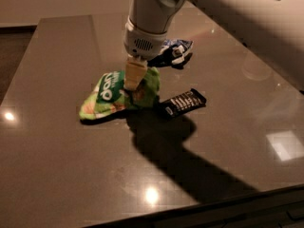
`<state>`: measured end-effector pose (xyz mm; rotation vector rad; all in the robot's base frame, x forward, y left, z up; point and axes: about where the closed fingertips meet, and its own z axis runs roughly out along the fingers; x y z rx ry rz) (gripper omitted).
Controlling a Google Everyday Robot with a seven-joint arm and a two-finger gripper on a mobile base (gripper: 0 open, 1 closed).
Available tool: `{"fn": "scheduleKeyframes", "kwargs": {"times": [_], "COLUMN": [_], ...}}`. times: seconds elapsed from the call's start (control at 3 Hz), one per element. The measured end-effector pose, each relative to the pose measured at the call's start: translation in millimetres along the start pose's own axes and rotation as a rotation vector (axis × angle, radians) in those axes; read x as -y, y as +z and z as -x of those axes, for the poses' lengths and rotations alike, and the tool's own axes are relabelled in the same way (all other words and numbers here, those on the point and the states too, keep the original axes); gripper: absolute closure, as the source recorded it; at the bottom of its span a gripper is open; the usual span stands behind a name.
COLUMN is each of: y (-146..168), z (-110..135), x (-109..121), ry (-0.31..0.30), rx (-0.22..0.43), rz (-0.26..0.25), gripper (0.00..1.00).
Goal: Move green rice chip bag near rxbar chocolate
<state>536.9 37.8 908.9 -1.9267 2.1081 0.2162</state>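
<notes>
The tool (134, 82) reaches down from the top of the camera view and lets go of the bunched right end of the green bag (105, 98), which lies on the table (57, 165). The bag's right edge is just beside the rxbar (182, 103). A blue-and-white packet (174, 51) lies behind them.

A single camera looks down at a slant from above the near edge of a dark table (57, 175), fairly close. The arm (228, 8) enters from the top right. Its gripper (134, 82) sits just left of centre, opening at the bag (107, 96) beside the bar (183, 102).
</notes>
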Motion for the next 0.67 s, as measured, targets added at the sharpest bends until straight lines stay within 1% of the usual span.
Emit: {"fn": "scheduleKeyframes", "kwargs": {"times": [0.33, 0.67], "y": [0.4, 0.5], "z": [1.6, 1.6], "x": [-0.3, -0.3], "ry": [-0.003, -0.003], "rx": [0.002, 0.002], "rz": [-0.002, -0.002], "gripper": [0.00, 0.00]}}
